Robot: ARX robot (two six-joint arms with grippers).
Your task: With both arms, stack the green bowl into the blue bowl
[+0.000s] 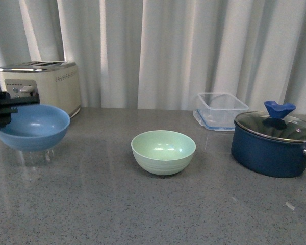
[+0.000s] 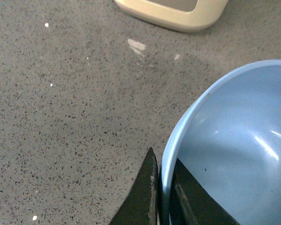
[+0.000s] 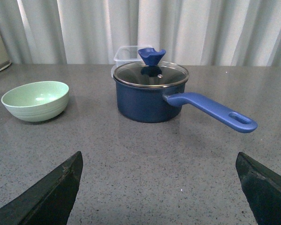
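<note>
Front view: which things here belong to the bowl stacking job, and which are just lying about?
Belong to the job: blue bowl, gripped at its rim by the left gripper; green bowl; right gripper, open.
Lying about: toaster; clear container; navy lidded pot.

A grey speckled stone-look desk (image 1: 102,209) fills the lower half of the front view. Its smooth top is glossy enough to carry soft, pale reflections. Behind its far edge hangs a white pleated curtain (image 1: 158,51), covering the whole back of the scene in long vertical folds. Daylight glows through the fabric, brightest in narrow strips toward the left, with grey shadow in the folds between.
</note>
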